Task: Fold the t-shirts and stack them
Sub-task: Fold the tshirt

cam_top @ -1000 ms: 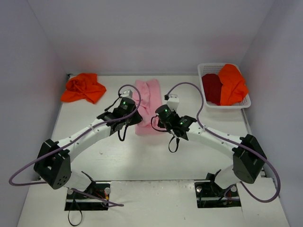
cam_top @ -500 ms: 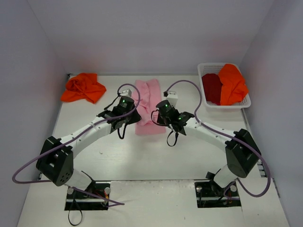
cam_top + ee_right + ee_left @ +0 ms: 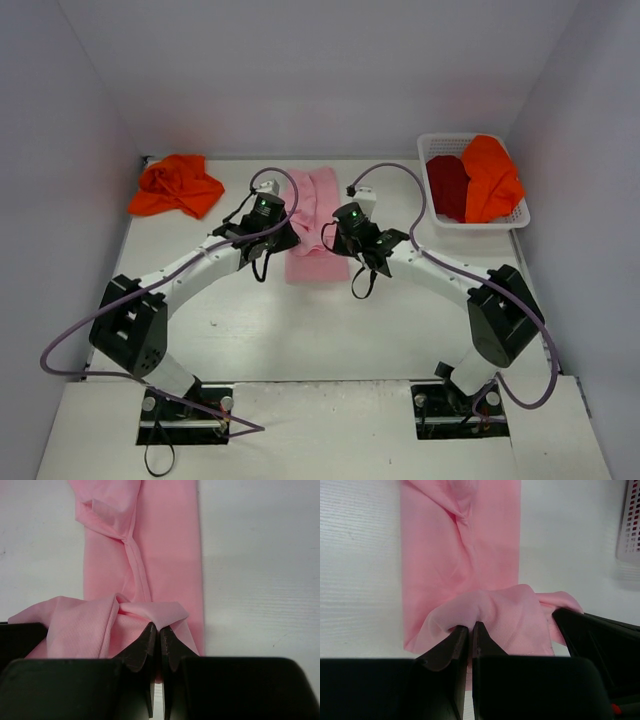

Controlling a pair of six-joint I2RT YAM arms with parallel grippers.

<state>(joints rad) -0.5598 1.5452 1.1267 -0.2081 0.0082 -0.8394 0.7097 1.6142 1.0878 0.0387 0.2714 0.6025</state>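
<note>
Jaws of both arms are pressed fully together, each pinching a small ridge of cloth: the left gripper [image 3: 468, 628] and the right gripper [image 3: 156, 628] hold the near hem of the light pink soft cloth t-shirt [image 3: 312, 215], side by side and close together, so the hem is lifted and puckered into a hump between them. Beyond that hump the shirt lies flat on the white table [image 3: 300, 320] as a long narrow strip running away from the arms, already folded lengthwise, with a twisted crease and a small tucked flap near its far end.

The cloth looks thin, light and limp; I judge it will sag and fold wherever it is unsupported and slide easily over the smooth top. Corners of the hem, further apart than these grips, would likely carry the fold over more squarely.

Further back, a bright orange crumpled cloth t-shirt [image 3: 175, 187] sits in the far left corner, well apart. At the far right, a white plastic latticed basket [image 3: 523, 217] holds a dark red cloth t-shirt [image 3: 448, 187] and a second bright orange cloth t-shirt [image 3: 490, 178]
</note>
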